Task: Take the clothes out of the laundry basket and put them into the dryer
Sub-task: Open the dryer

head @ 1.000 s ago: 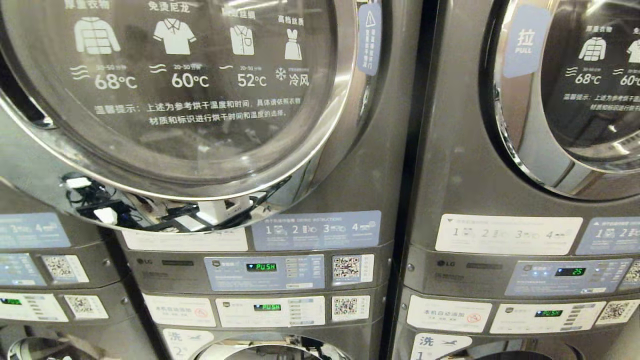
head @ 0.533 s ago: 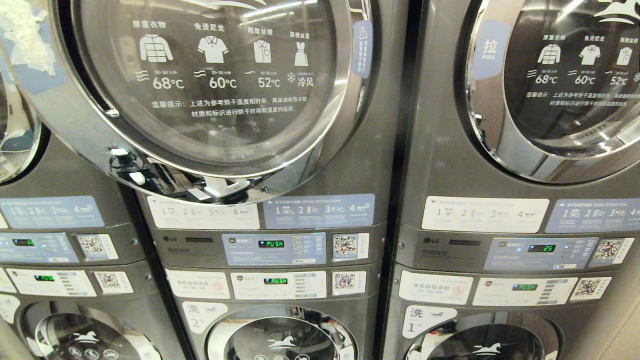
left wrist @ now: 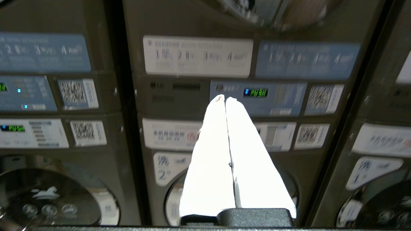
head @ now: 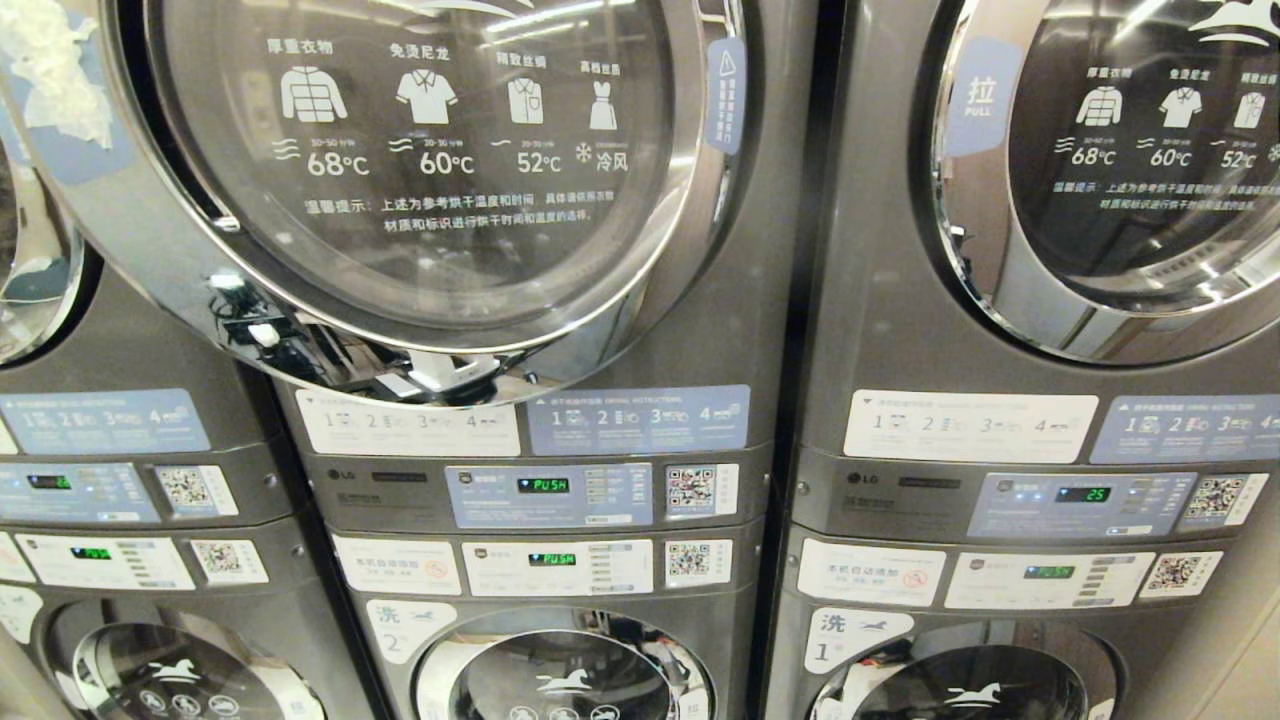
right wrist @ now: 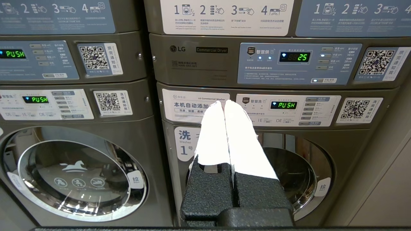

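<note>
The dryer (head: 420, 170) fills the upper middle of the head view, its round door (head: 200, 290) swung ajar at the left edge. Neither the laundry basket nor any clothes show in any view. Below it sit the control panel (head: 548, 495) reading PUSH and a washer door (head: 560, 670). The left end effector (left wrist: 225, 98) and right end effector (right wrist: 224, 103) point at the machine fronts, white fingers pressed together, empty. With the basket unseen, a blind reach could strike the protruding door.
</note>
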